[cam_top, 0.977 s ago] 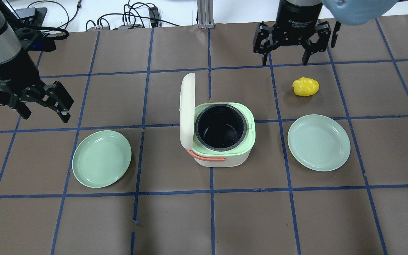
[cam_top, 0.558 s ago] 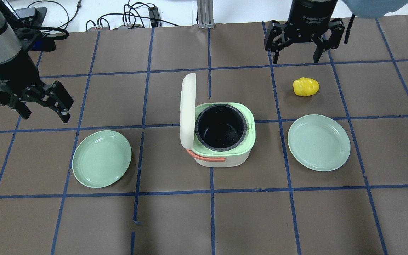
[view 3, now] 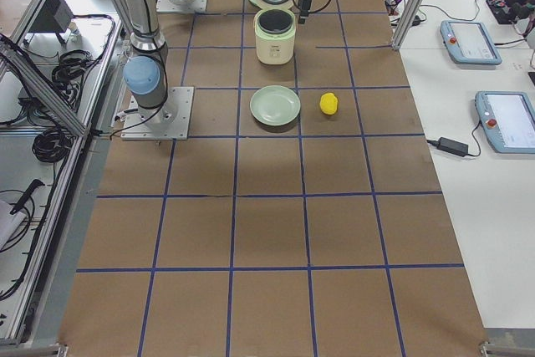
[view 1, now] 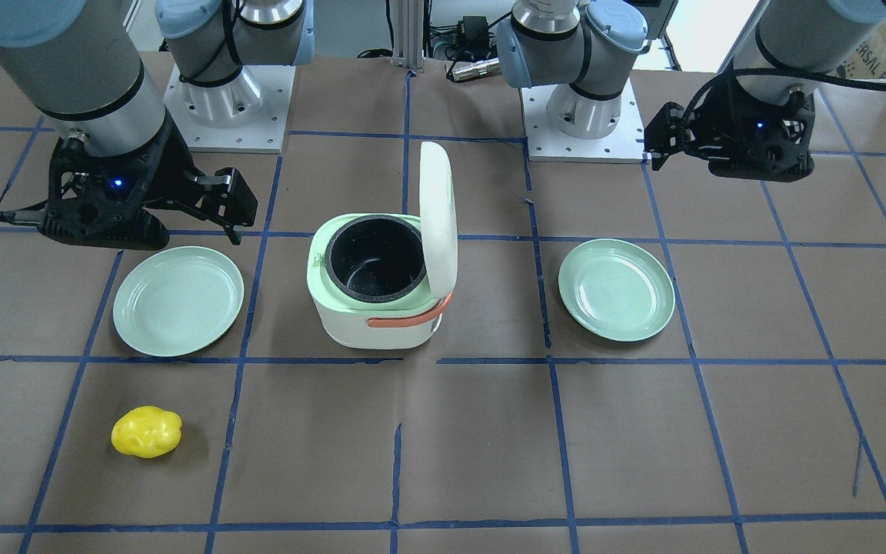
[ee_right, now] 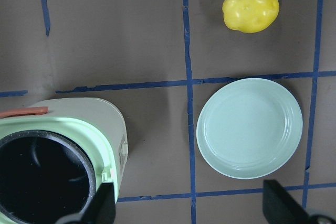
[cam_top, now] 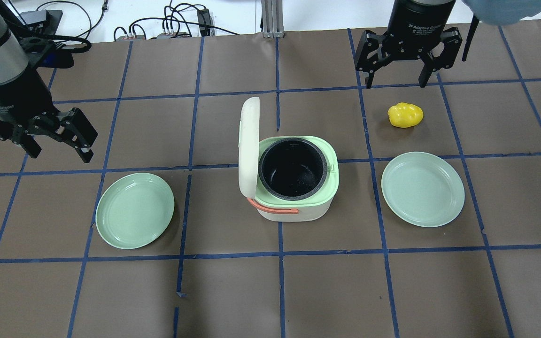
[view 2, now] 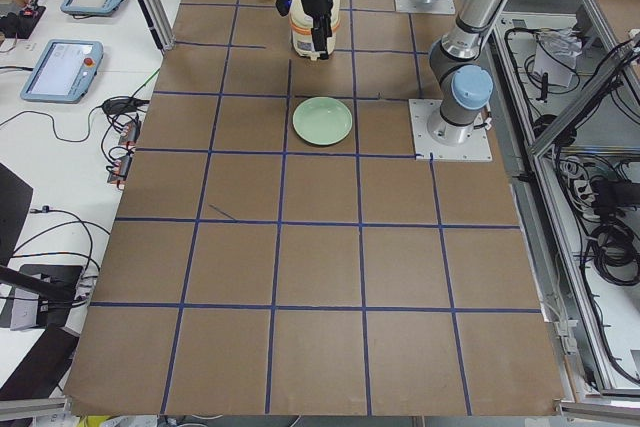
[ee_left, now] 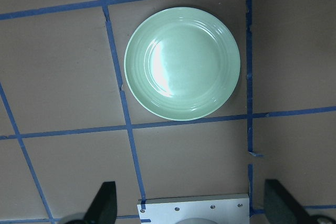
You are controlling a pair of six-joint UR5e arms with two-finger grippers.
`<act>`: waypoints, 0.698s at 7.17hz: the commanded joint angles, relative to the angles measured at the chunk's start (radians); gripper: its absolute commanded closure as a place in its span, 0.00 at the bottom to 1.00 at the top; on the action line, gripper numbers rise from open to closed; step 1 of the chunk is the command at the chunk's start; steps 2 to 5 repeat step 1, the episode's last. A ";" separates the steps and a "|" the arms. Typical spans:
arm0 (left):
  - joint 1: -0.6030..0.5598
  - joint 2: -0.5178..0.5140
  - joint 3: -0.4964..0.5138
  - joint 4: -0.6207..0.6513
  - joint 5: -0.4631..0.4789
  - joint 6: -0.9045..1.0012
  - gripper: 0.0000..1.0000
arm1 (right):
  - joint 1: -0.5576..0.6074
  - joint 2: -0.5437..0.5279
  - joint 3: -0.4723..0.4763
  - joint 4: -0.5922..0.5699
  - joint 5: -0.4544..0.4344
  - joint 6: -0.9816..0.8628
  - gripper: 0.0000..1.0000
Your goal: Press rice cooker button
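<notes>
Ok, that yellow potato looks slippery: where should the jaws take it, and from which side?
Grip the yellow potato across its narrower middle, coming straight down with the right gripper, the nearer one. It lies flat, wider than deep in the overhead view, apart from the nearby plate, so closing over the short axis probably holds best.

White, green-rimmed rice cooker (cam_top: 294, 204) is sitting centrally on the desk (cam_top: 233, 291); its lid (cam_top: 248, 145) is standing upright, exposing the black pot (view 1: 375, 258).
</notes>
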State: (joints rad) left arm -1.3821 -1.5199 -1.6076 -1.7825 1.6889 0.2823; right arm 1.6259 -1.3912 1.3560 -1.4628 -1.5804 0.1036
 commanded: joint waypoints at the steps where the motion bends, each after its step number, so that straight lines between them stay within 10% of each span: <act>1: 0.000 0.000 0.000 0.000 0.000 0.000 0.00 | 0.002 0.000 0.002 -0.001 0.000 -0.001 0.00; 5: 0.000 0.000 0.000 0.000 0.000 0.000 0.00 | 0.002 0.000 0.002 -0.001 0.000 -0.001 0.00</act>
